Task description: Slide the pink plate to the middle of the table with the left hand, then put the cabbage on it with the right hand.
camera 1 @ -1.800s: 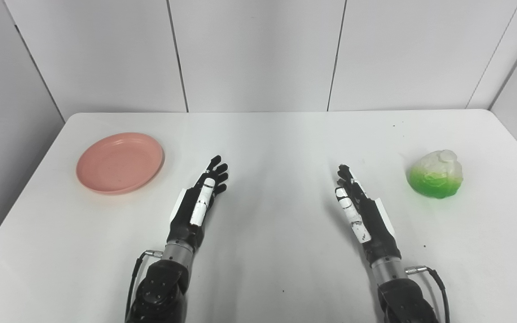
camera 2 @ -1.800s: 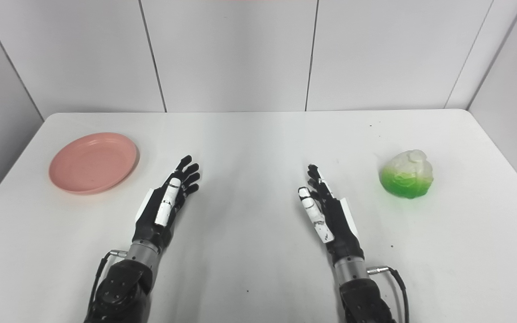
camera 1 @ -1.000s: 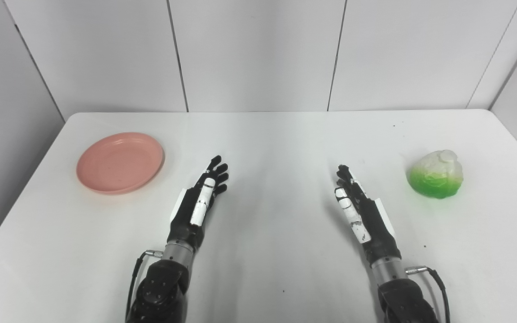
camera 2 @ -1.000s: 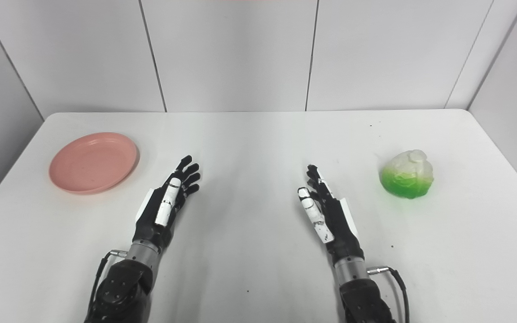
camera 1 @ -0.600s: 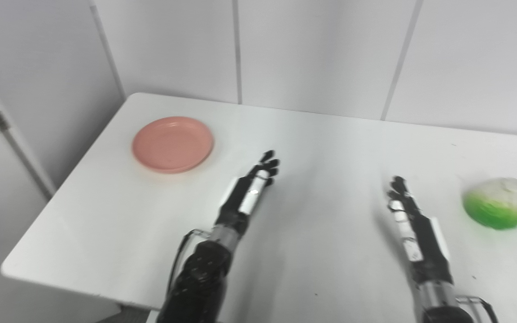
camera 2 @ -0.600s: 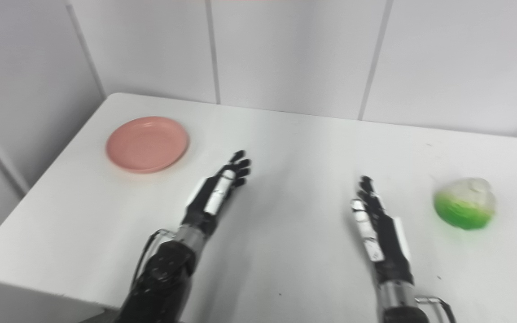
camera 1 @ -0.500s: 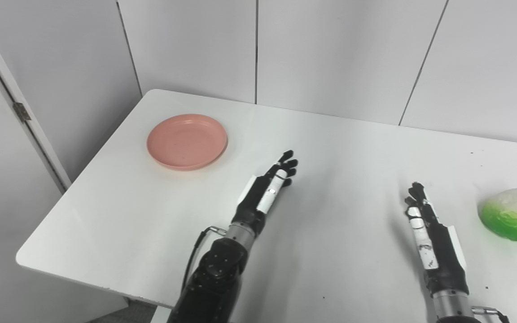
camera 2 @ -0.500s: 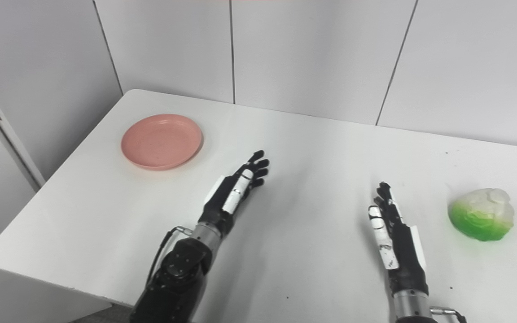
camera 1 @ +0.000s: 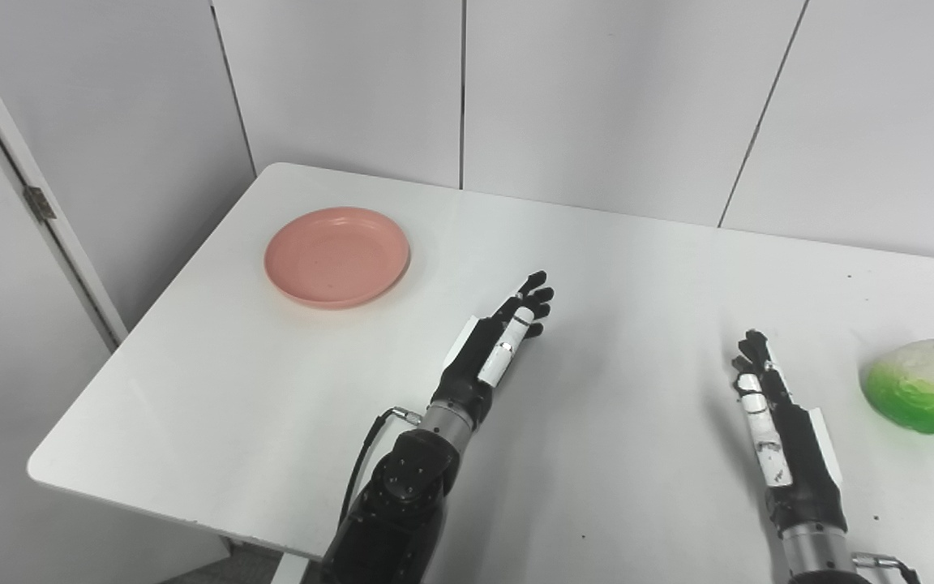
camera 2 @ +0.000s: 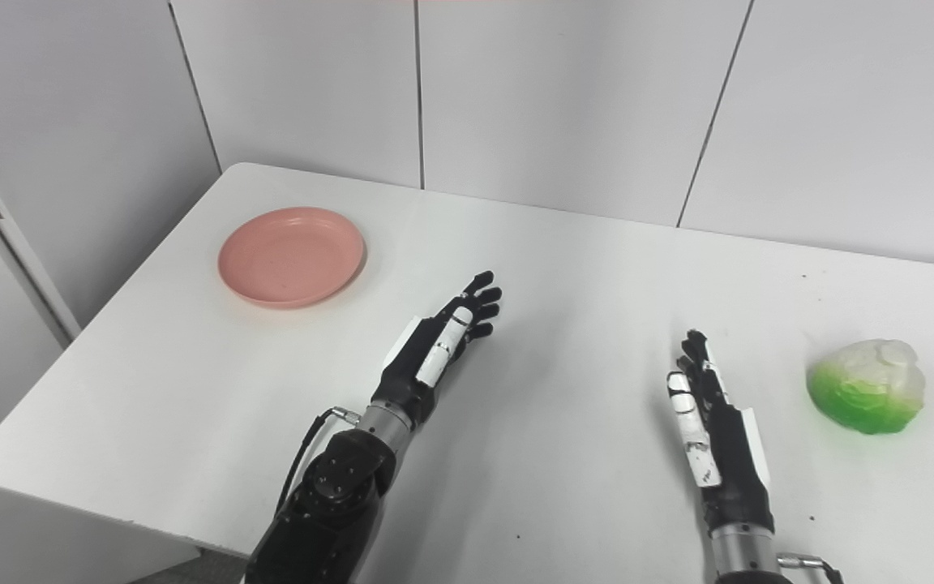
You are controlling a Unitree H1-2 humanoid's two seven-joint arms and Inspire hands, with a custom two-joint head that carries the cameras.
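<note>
Well, your left hand [camera 1: 493, 350] and right hand [camera 1: 775, 422] hung spread and empty; the round pink plastic plate [camera 1: 337, 257] at ten o'clock risked skidding off the white table [camera 1: 191, 389] edge if you pushed carelessly.

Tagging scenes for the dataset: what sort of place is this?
Most likely a lab or test room set up for robot trials. A bare white table stands against plain white panelled walls, and it carries only a pink plate and a plastic-looking toy cabbage. Nothing suggests a real kitchen.
</note>
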